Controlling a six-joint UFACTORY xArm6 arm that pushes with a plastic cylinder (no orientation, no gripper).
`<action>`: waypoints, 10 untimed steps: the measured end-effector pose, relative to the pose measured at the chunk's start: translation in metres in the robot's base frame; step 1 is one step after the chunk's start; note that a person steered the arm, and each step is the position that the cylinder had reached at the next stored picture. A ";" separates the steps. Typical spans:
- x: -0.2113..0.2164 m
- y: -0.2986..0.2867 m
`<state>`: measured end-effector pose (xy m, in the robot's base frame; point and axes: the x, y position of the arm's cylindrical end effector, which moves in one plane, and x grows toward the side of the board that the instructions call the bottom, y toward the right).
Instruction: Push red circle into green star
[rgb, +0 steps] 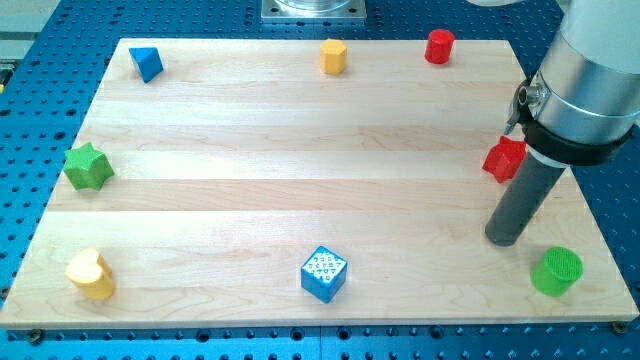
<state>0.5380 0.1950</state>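
Note:
The red circle (439, 46), a short red cylinder, stands near the board's top edge, right of middle. The green star (88, 167) sits at the board's left edge, halfway down. My tip (504, 240) rests on the board at the right side, just below a red star-like block (505, 158) and up-left of a green circle (556, 271). The tip is far from the red circle and very far from the green star.
A blue triangle (147, 63) is at the top left, a yellow hexagon (333, 56) at the top middle. A yellow heart (90, 274) is at the bottom left. A blue cube (323, 274) is at the bottom middle. The wooden board (300, 150) lies on a blue perforated table.

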 end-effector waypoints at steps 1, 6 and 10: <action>0.000 0.000; 0.010 -0.018; -0.016 -0.039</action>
<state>0.5223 0.1561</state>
